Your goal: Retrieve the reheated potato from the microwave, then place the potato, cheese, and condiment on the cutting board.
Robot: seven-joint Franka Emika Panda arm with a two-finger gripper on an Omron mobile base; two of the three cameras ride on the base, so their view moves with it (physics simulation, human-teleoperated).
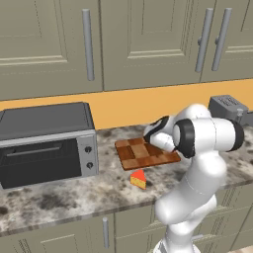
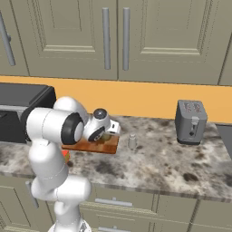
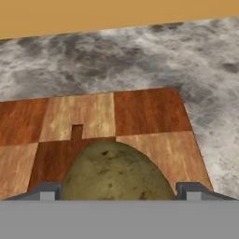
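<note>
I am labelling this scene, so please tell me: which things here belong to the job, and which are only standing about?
Belong to the job:
- oval olive-brown potato, between the open gripper fingers, over the board
- checkered wooden cutting board
- yellow-orange cheese wedge with red top, on the counter beside the board
- small grey condiment shaker

Only standing about:
- grey toaster oven
- grey toaster

Evenly lit, flat rendered light; soft blurry textures, coarse on counter (image 1: pixel 59 197); faint shadows under board (image 3: pixel 149 116); no glare.
</note>
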